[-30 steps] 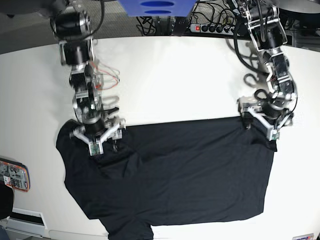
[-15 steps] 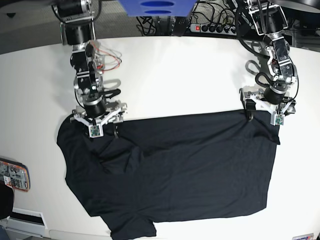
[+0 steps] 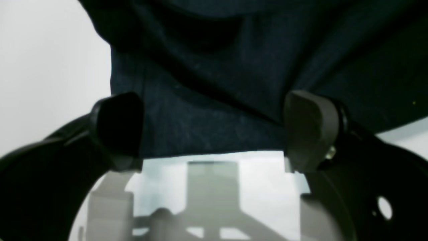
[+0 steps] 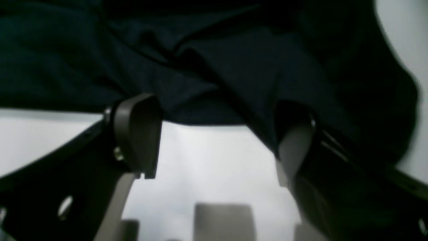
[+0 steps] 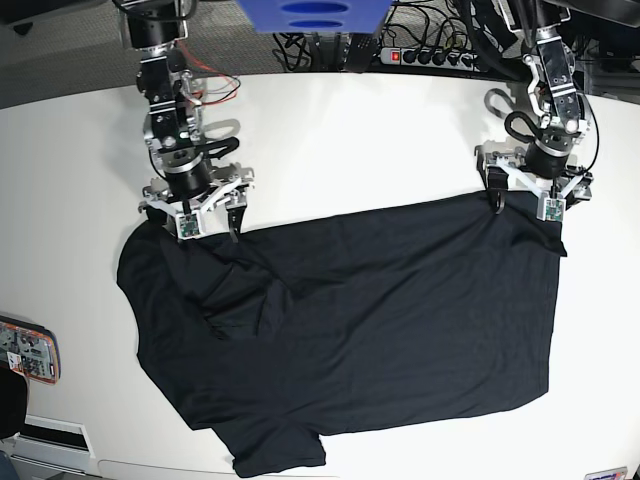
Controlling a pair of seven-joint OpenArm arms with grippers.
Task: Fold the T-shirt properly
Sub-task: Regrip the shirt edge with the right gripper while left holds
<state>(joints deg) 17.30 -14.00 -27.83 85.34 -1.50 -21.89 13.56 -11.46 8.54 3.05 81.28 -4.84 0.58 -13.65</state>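
The black T-shirt (image 5: pixel 360 320) lies spread flat on the white table (image 5: pixel 350 140), with a sleeve at the near left and some wrinkles on its left part. My left gripper (image 5: pixel 523 207) stands over the shirt's far right corner. In the left wrist view it (image 3: pixel 214 130) is open, with the cloth's hem (image 3: pixel 214 83) lying between the fingers. My right gripper (image 5: pixel 190 225) stands over the far left corner. In the right wrist view it (image 4: pixel 217 140) is open too, with the fingers astride the cloth edge (image 4: pixel 200 67). The pale label is not visible.
An orange-edged device (image 5: pixel 25 350) lies at the table's left edge. A power strip (image 5: pixel 420 57) and cables sit behind the table's far edge. A blue object (image 5: pixel 315 12) is at the top centre. The table's near edge runs just below the shirt's lower sleeve.
Both grippers have moved toward the far side of the table, and the whole shirt has slid that way with them. Its far edge now lies higher in the base view.
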